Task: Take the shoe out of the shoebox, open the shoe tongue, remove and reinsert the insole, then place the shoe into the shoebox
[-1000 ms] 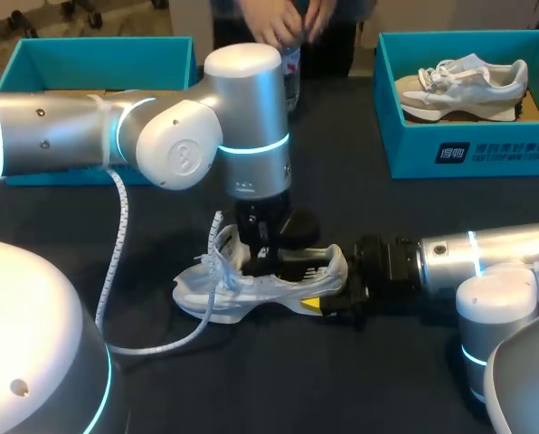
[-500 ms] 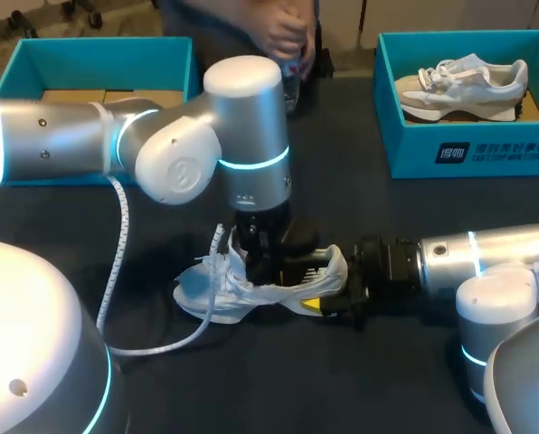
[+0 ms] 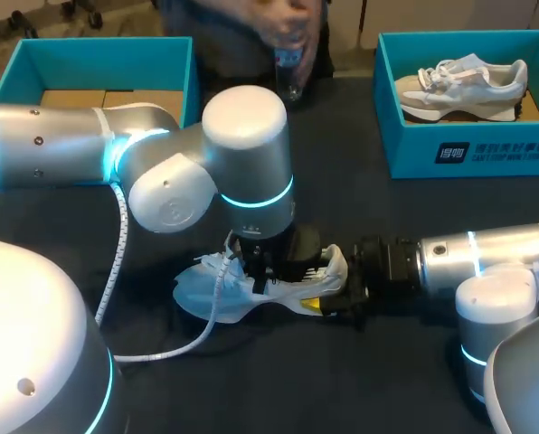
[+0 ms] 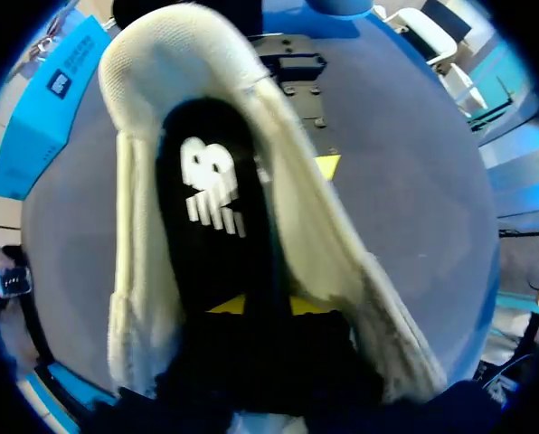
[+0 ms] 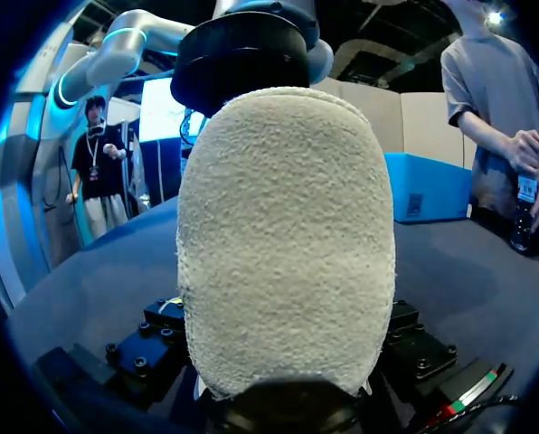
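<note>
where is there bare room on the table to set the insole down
Bare table between the shoe and the right shoebox, and the strip on the robot's side of the shoe. Crowded mid-table: left gripper and right gripper both at the shoe, cable looping beside it.

Shoe point(image 4: 315, 244), white: you are looking down into its opening, heel end lying farthest from your left hand point(image 4: 268, 307). Insole point(image 4: 211, 226), black with a white mark: lying inside the shoe, your hand reaching in over it. Bench point(image 4: 414, 181), grey: carrying the shoe. Shoebox point(image 4: 43, 117), teal: sitting well apart.
</note>
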Action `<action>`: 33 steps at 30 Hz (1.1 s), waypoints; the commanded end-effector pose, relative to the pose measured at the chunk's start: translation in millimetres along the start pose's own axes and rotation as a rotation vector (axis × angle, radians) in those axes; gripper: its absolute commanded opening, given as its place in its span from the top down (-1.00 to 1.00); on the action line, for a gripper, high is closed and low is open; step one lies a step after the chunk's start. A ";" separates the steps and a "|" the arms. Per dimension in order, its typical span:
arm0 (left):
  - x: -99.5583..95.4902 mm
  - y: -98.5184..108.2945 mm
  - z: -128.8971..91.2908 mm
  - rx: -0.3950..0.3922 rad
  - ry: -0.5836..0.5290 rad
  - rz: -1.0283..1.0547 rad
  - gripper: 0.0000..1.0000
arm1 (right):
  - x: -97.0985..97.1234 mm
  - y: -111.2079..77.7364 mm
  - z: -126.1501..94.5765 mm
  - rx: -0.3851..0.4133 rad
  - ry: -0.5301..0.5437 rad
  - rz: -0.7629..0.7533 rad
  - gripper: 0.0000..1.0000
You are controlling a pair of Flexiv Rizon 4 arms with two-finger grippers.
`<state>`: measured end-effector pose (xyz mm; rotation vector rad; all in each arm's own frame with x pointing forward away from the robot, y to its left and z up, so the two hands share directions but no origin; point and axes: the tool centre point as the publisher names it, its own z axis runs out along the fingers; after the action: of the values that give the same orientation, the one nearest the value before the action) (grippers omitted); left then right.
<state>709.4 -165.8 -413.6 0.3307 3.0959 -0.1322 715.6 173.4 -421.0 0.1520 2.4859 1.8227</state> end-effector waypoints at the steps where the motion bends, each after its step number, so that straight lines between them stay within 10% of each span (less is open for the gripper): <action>1: -11.6 1.7 22.8 0.003 -0.004 -0.016 1.00 | 0.7 2.8 -0.5 0.004 0.000 -0.001 1.00; 33: -9.9 8.7 -70.5 0.432 0.197 -0.064 1.00 | 0.7 2.8 -0.5 0.004 0.000 -0.001 1.00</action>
<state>718.7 -158.3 -348.2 0.2671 3.2546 -0.7812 716.6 173.4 -417.0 0.1505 2.4837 1.8262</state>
